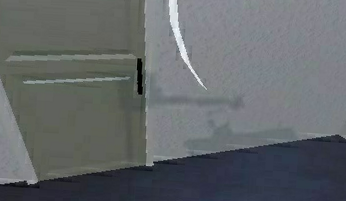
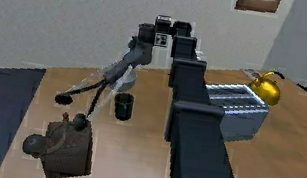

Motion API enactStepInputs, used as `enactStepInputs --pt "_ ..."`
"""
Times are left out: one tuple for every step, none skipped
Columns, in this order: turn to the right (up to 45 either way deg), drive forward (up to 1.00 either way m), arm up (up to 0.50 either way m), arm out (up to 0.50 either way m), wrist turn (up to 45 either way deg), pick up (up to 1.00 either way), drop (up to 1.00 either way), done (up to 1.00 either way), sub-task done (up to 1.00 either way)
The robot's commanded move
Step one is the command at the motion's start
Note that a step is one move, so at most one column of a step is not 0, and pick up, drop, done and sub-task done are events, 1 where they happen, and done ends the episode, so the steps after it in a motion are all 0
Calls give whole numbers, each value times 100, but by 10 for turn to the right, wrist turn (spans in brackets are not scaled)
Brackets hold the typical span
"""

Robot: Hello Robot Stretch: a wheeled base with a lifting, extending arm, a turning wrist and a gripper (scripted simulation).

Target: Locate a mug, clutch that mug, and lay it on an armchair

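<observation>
My gripper (image 2: 82, 97) hangs at the end of the dark square arm (image 2: 195, 134) over the brown wooden tabletop (image 2: 131, 159), its two thin fingers slanting down toward the tabletop's left edge. The gripper is open. It holds nothing; objects stand on the surface around it. The task's thing, a short dark cylindrical mug (image 2: 125, 105), stands upright nearer the tabletop's far edge than its near one, just beside the fingers. Contact cannot be confirmed. Hazard 1: the fingers appear to lie to one side of the mug, so a sideways correction may tip or slide it instead of enclosing it. Hazard 2: a dark brown boxy device with a round attachment (image 2: 64, 144) sits toward the left edge, near the fingertips. Lowering or retracting may strike it. Hazard 3: a silver toaster (image 2: 235, 107) and a brass-yellow kettle (image 2: 266, 87) stand by the far edge, close beside the arm. Turning the base may sweep the arm into them. Ahead, a pale panelled door (image 1: 72, 82) stands close, limiting forward travel.
</observation>
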Motion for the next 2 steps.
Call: enactStepInputs --pt "0 0 0 0 450 0 0 0 0" --pt "0 0 0 0 450 0 0 0 0"
